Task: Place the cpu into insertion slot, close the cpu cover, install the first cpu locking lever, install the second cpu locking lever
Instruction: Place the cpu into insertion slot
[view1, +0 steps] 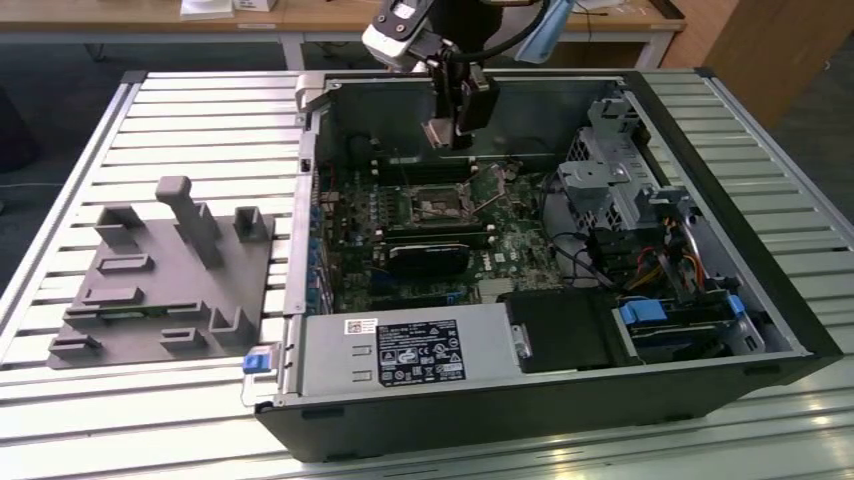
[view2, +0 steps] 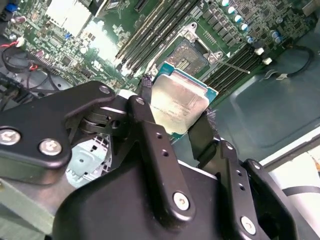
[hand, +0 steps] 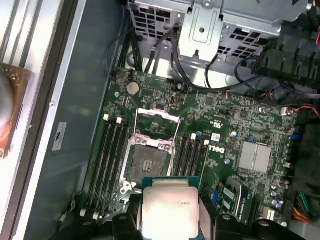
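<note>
Trouble looms if the cpu (view2: 182, 97), pinched edgewise in the tool (view2: 176, 107) above the open insertion slot (hand: 148, 162), tilts, slips or lands skewed and damages it.

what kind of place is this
Probably a robotics lab bench: an opened black computer tower on a ribbed silvery metal table, a black gripper holding a square silvery-grey cpu, wooden desks behind.

Between the jaws, the cpu (hand: 170, 212) hangs above the insertion slot (hand: 148, 162) inside the case (view1: 534, 420); a rack (view1: 147, 290) sits beside the case on the tabletop (view1: 134, 420).
</note>
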